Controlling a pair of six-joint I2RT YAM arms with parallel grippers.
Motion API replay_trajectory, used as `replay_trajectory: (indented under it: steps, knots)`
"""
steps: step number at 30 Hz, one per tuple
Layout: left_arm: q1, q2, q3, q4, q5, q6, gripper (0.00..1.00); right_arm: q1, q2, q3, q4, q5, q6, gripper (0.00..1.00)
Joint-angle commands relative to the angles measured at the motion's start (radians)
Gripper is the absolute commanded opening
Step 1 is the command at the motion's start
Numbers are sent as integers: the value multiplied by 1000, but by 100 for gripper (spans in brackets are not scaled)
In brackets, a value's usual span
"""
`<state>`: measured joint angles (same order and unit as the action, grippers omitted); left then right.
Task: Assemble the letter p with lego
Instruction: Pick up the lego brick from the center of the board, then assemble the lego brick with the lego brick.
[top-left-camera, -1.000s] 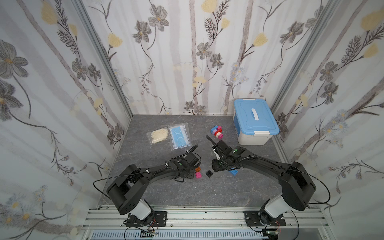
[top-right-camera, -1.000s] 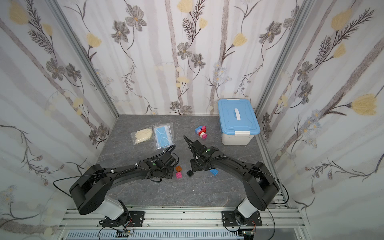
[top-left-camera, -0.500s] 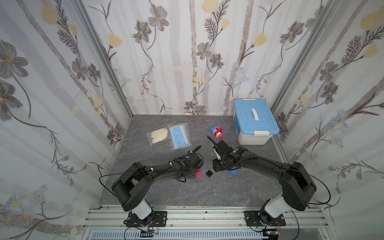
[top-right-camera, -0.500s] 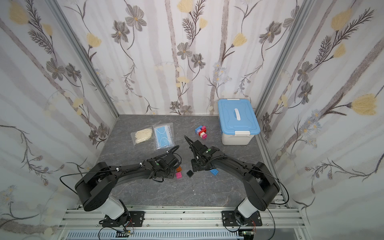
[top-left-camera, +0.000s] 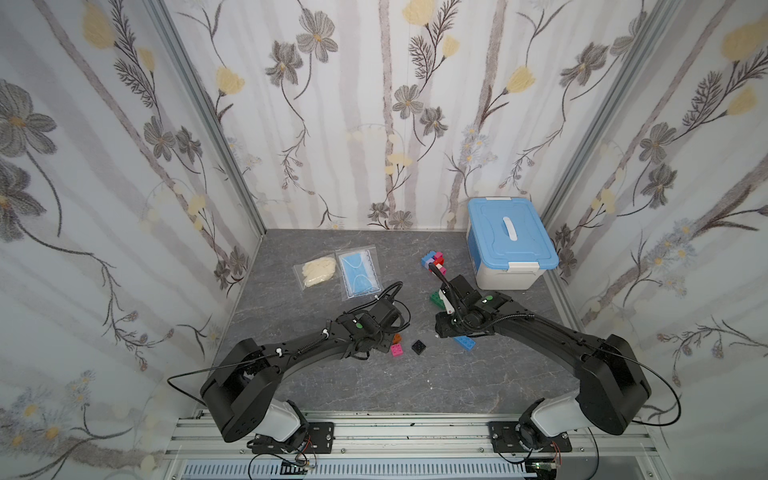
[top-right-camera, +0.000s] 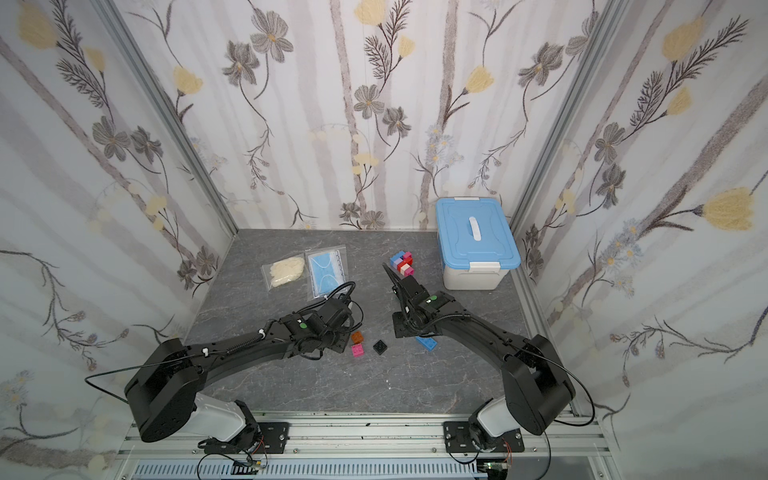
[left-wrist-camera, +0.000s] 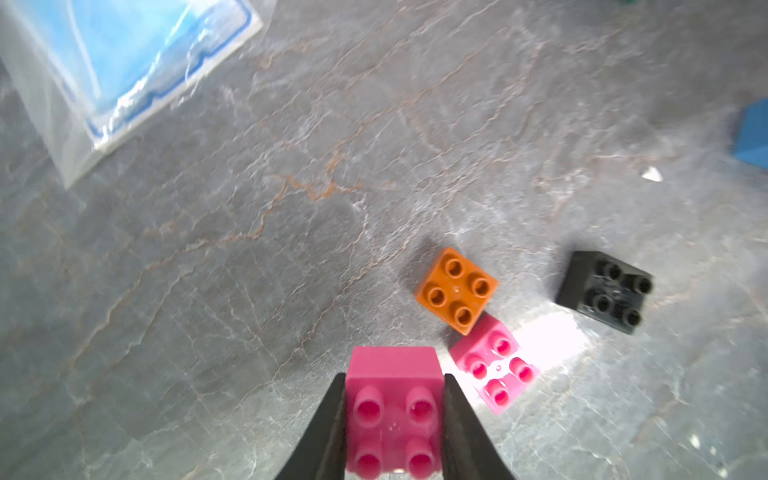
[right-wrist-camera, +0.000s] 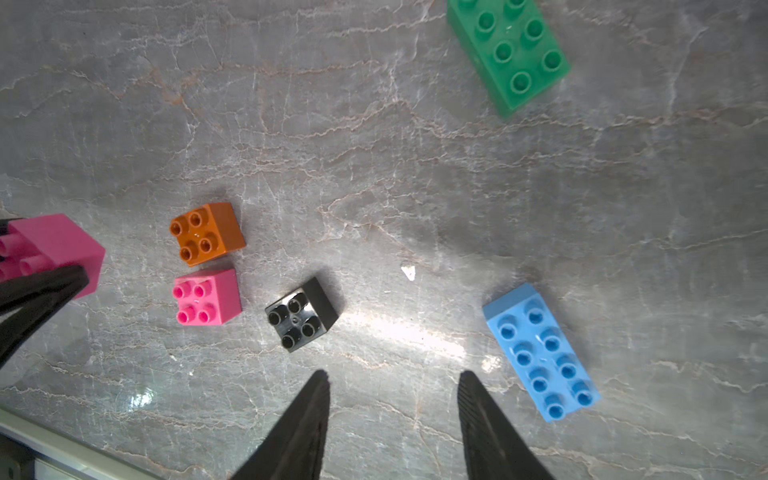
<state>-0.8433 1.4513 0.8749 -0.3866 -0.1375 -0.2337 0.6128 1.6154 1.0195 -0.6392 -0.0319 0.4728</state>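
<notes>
2 top views hide grip state under the wrists. L wrist cam: left gripper (left-wrist-camera: 394, 377) clamped on magenta brick (left-wrist-camera: 392, 415). R wrist cam: right gripper (right-wrist-camera: 392, 372) spread, empty. Pink brick (top-left-camera: 397, 350), black brick (top-left-camera: 419, 346) lower-centre of top-view frame.

A magenta square brick (left-wrist-camera: 394, 411) is clamped in the left gripper (left-wrist-camera: 395, 376), studs facing the wrist. Studs-up on the table (top-left-camera: 374, 382) lie an orange square brick (left-wrist-camera: 456, 290) with a pink square brick (left-wrist-camera: 493, 363) just beside it, a black square brick (left-wrist-camera: 604, 290) nearby, a long blue brick (right-wrist-camera: 541, 351) and a long green brick (right-wrist-camera: 508, 50). Well apart stands a joined cluster (top-left-camera: 434, 262), seemingly blue, red, pink and cream.
</notes>
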Motion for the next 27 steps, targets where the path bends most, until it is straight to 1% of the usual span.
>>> replay_trajectory:
  steps: [1,3,7,12,20,27]
  knots:
    - [0,-6,34,-29,95,193,19,-44,-45,-9,-8,-46,-49,52]
    - [0,9,63,-54,135,251,18,-72,-59,-10,-17,-63,-70,53]
    - [0,71,131,-118,170,339,16,-108,-71,-12,-26,-94,-98,53]
    - [0,156,193,-151,182,398,15,-124,-72,-17,-33,-107,-118,53]
    - [1,265,270,-152,145,441,14,-140,-91,-36,-31,-114,-127,53]
    - [0,322,294,-147,141,438,13,-148,-95,-57,-24,-117,-128,53]
